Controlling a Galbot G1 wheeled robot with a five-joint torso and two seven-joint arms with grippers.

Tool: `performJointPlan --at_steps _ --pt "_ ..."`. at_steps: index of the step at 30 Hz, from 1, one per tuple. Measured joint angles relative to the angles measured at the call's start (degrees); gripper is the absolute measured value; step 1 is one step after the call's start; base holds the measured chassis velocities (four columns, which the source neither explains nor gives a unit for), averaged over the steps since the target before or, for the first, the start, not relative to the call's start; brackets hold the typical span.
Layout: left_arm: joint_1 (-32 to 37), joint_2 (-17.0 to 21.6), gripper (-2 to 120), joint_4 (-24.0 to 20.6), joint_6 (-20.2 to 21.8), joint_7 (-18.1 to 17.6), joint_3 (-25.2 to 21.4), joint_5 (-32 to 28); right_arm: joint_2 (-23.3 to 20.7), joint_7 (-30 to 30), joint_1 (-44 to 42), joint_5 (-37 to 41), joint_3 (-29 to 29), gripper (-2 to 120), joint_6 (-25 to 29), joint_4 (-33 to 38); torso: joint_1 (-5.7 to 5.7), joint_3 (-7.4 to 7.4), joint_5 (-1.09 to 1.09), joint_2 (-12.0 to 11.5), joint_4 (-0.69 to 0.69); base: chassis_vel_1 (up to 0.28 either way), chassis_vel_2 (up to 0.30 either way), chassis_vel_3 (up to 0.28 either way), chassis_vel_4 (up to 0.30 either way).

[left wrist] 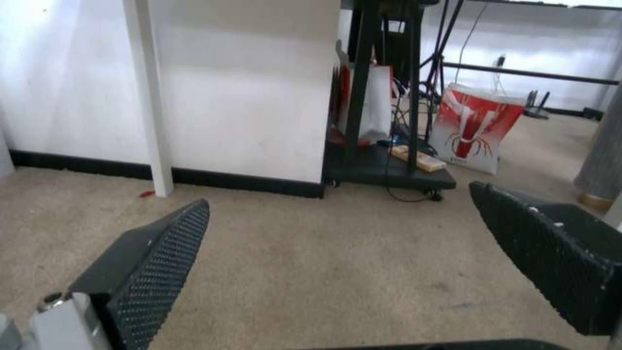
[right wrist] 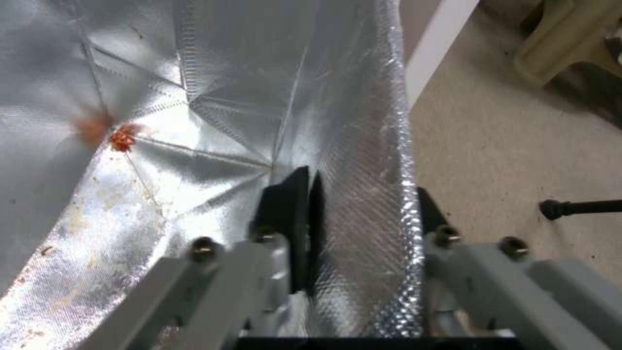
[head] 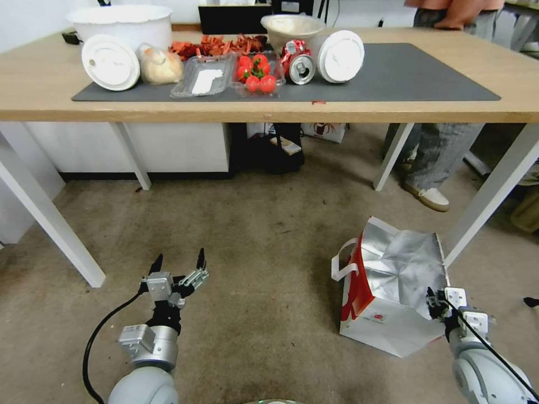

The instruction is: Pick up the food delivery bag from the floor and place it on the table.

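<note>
Food delivery bag [head: 393,292] stands upright, mouth up.

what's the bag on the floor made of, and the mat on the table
The bag looks like white paper outside, going by its stiff creased walls, with red side panels. Its lining looks like silver foil: shiny, crinkled, finely woven in texture. The right tool straddles its wall. The mat is dark grey, matte and flat, possibly rubber or felt; hard to tell.
</note>
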Motion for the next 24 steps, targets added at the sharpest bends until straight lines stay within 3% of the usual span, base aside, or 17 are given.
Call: performJointPlan --at_steps 7,19,24 --pt "0.22 -0.15 100 -0.24 -0.18 -0.19 -0.14 0.21 -0.47 0.01 -0.06 0.59 0.10 0 -0.23 0.76 0.00 0.00 0.01 0.00 0.00 0.000 0.000 0.000 0.000" --pt "0.23 -0.26 100 -0.60 -0.05 -0.27 -0.38 0.39 -2.02 -2.64 -0.14 2.87 0.56 0 0.62 1.05 0.00 0.00 0.01 0.00 0.00 0.000 0.000 0.000 0.000" --pt "0.29 -0.17 100 -0.75 0.02 -0.36 -0.65 0.36 -5.60 -10.34 -1.44 8.39 1.52 0 4.96 3.53 0.00 0.00 0.00 0.00 0.00 0.000 0.000 0.000 0.000"
